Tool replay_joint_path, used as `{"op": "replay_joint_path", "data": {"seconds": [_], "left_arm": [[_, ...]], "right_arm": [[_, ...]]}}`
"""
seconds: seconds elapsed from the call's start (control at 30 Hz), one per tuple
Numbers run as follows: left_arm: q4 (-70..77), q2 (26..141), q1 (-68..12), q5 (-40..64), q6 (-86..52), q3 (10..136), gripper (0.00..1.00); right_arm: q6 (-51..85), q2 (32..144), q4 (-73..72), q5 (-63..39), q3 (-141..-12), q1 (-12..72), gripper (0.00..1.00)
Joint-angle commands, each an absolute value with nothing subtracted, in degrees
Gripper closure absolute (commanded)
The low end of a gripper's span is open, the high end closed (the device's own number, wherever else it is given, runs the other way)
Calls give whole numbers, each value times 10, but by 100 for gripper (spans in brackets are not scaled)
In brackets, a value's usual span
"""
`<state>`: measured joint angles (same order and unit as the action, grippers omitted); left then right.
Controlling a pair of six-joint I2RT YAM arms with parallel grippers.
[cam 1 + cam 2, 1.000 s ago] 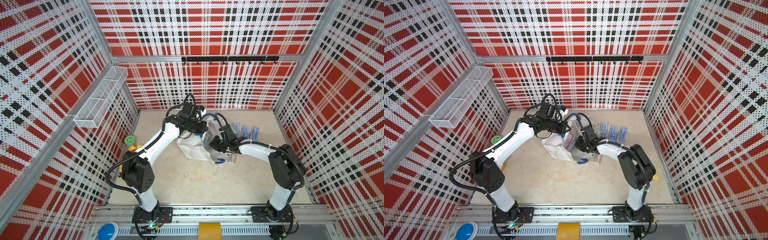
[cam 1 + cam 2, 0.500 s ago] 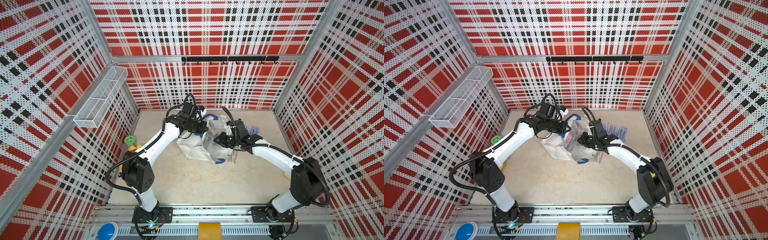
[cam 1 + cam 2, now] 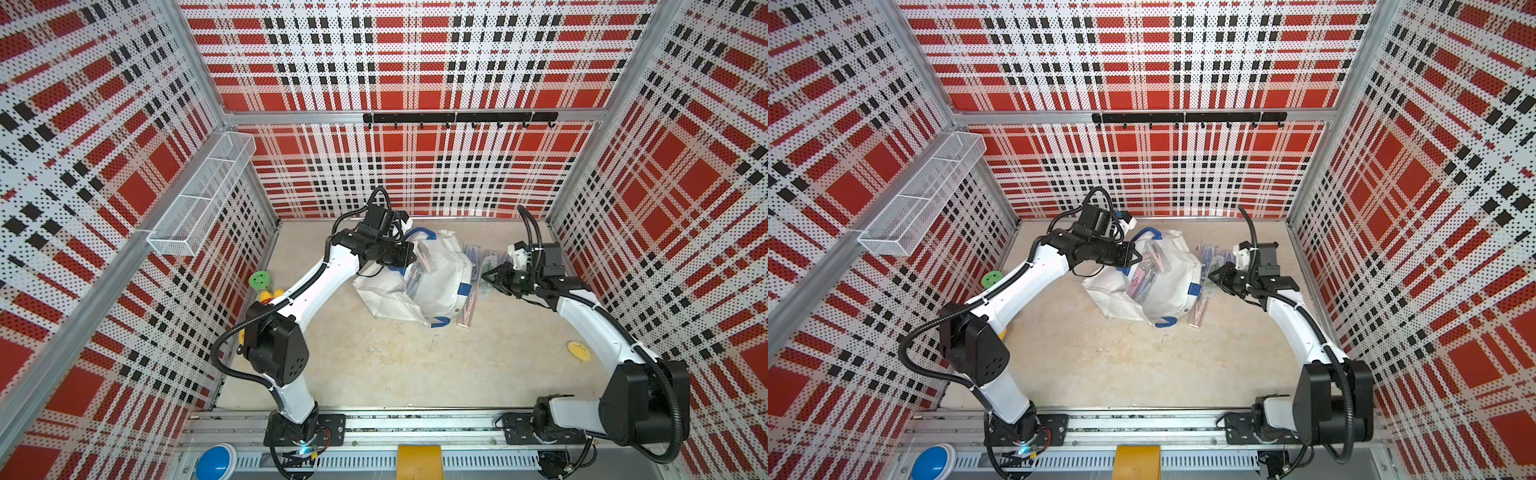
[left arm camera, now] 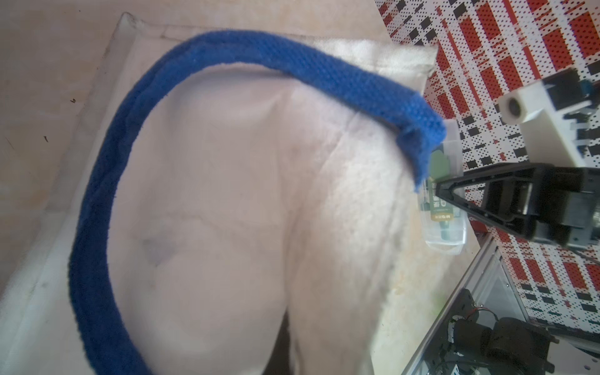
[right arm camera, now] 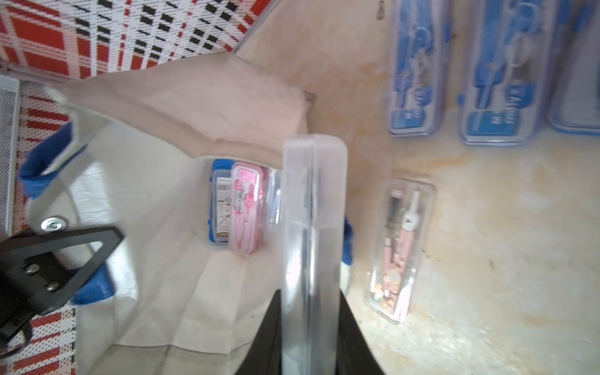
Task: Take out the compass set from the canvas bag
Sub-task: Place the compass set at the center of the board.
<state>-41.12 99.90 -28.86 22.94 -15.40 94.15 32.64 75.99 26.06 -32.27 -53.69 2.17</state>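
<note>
**A:** Where is the canvas bag [image 3: 440,291]?

**B:** It is slumped on the bench [image 3: 374,365] with its mouth gaping, and it shows in both top views. The left tool [image 3: 410,257] is clamped tight on the rim, right by a blue patch.

**A:** What's inside it?

**B:** The right wrist view looks straight into the opening. Deep inside, a pink case [image 5: 245,207] sits against a blue-edged case [image 5: 220,201] that carries a barcode label. A clear case [image 5: 274,198] is just beside them and partly hidden, so I cannot tell what it holds.

**A:** And the compass set?

**B:** The compass set [image 5: 313,227] is in a transparent box, seen edge-on and pinched between the jaws of the right tool [image 3: 489,279], which are closed on it. It is outside the bag, held above the bench just off the bag's side.

**A:** Is anything else lying around?

**B:** A pink compass case [image 5: 399,250] lies flat on the bench just beside the bag, and the compass shows through its lid. Farther off, the blue cases [image 5: 415,71] lie side by side in a row. The last of them is cut off by the edge of the wrist view. Blue and white compass sets show through their clear lids.
</note>
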Motion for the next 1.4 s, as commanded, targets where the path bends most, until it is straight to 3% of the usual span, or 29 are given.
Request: {"op": "replay_joint_path", "data": {"seconds": [0.0,0.67,0.97,1.23,1.37], "left_arm": [[-403,981,-286,241,-154,953,100],[-408,986,-287,245,-155,960,100],[-411,987,-287,245,-154,960,100],[-411,986,-287,245,-154,961,100],[-412,986,-287,245,-155,961,100]], "right_arm": [[284,761,275,-343,-496,2,87],[332,895,101,-341,-391,2,85],[336,943,86,-337,-393,2,85],[336,926,115,-310,-390,2,75],[337,903,138,-298,-390,2,65]]}}
